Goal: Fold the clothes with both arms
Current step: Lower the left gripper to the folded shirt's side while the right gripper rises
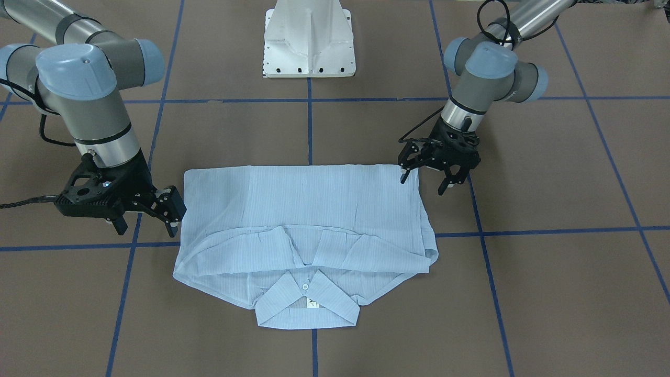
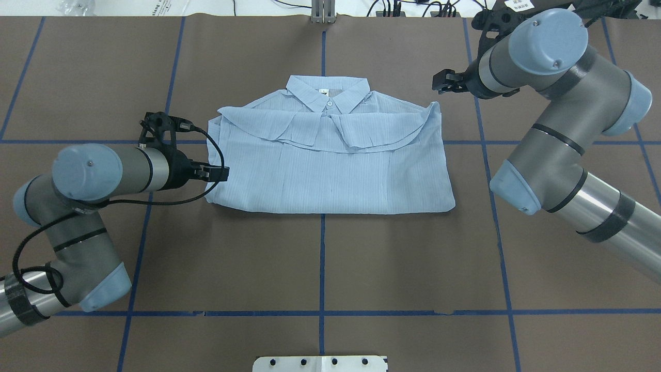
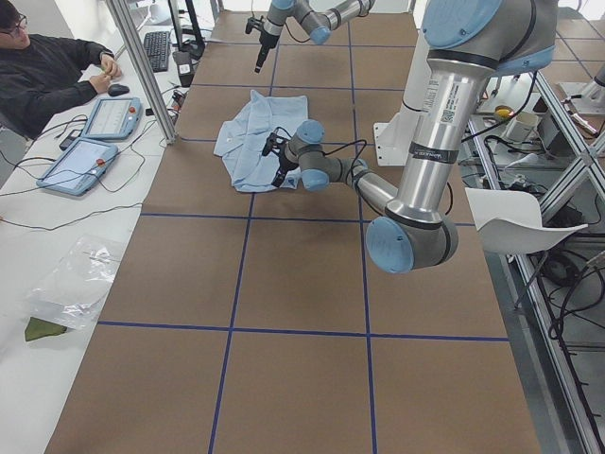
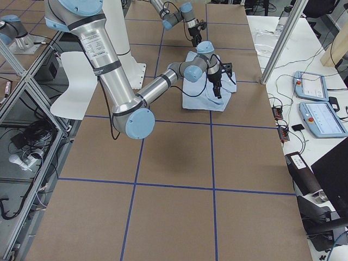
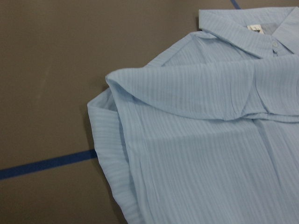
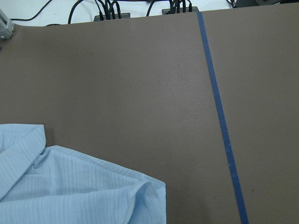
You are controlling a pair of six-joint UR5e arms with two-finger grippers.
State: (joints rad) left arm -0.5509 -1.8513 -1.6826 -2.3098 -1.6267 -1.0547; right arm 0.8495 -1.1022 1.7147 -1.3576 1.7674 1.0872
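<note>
As it lies folded, pale-blue striped shirt (image 2: 330,175), collar (image 2: 328,95) showing.

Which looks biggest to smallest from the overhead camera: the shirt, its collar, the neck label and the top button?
1. the shirt
2. the collar
3. the neck label and the button: both tiny and about alike, so I can't rank them.

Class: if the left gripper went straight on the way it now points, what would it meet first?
Most likely the shirt: the left gripper is open and aims at its folded side edge close by; whether it touches is unclear.
</note>
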